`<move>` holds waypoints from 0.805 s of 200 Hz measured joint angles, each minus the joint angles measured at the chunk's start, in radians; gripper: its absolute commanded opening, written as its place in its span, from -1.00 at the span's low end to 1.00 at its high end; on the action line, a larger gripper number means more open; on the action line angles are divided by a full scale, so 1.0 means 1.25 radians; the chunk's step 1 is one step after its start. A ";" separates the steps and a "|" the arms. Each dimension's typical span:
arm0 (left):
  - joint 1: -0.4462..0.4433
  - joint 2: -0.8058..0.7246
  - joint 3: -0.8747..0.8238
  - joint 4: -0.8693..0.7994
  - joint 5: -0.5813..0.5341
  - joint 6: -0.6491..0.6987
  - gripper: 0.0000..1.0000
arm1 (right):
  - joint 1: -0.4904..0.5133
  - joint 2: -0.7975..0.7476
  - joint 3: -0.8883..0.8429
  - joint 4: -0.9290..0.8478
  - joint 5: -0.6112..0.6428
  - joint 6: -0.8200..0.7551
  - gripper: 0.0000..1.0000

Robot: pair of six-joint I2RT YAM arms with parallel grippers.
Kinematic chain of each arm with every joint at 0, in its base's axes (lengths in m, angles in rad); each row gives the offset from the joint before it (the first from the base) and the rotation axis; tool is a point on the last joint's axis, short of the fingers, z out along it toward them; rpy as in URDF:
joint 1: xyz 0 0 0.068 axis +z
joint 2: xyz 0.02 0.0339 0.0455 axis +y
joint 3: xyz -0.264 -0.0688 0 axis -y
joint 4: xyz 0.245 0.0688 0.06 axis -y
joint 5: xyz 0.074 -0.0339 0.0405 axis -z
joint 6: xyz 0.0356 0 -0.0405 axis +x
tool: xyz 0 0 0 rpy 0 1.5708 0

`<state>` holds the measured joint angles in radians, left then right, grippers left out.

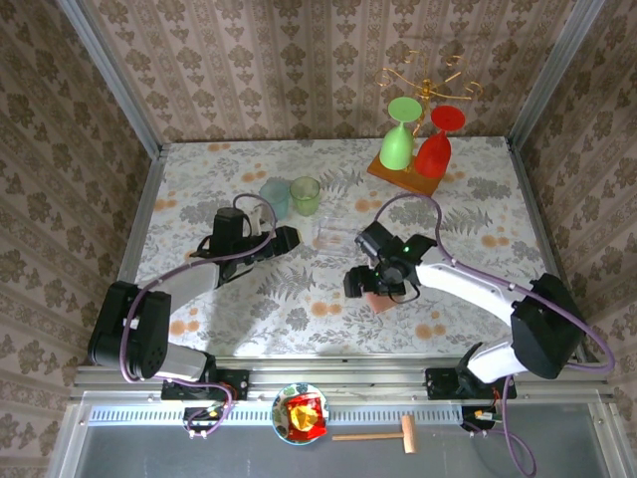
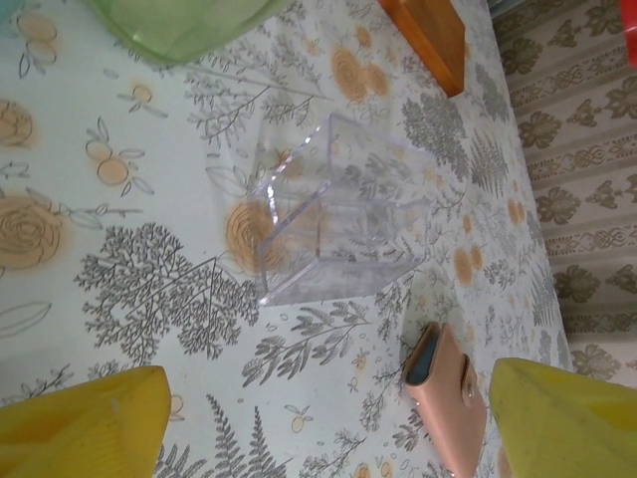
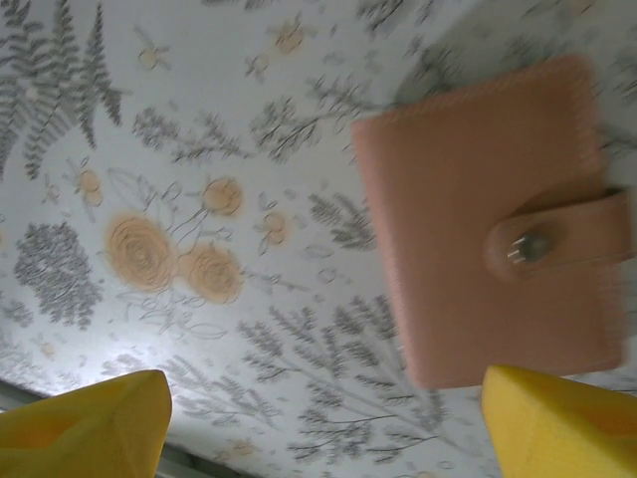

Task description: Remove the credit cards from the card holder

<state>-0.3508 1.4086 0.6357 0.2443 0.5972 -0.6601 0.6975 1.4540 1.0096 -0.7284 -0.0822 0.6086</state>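
Card holder (image 3: 488, 219) lay snapped shut, insides hidden, just ahead of the wide-open right gripper (image 3: 323, 388). Left gripper (image 2: 328, 383) gaped too, clear box (image 2: 333, 214) ahead.

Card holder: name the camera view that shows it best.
Right wrist: the card holder lies closed, large, snap strap facing up, slightly blurred. Left wrist shows it small at the bottom edge; top external, a small pink corner.

My right fingertips (image 3: 85, 423) are yellow, the card holder (image 3: 488, 219) is pinkish tan with a silver stud (grey-blue along its edge, seen from my left wrist), the table (image 3: 169, 119) is white with grey ferns and orange roses, and far off are a green goblet (image 1: 398, 139) and a red goblet (image 1: 438, 149).
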 measured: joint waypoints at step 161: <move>0.000 -0.028 -0.006 -0.029 -0.036 0.002 0.69 | -0.063 0.284 0.134 -0.100 0.060 -0.231 0.98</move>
<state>-0.3508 1.3731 0.6285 0.2085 0.5526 -0.6575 0.6189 1.8095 1.1767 -0.8539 -0.0067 0.3199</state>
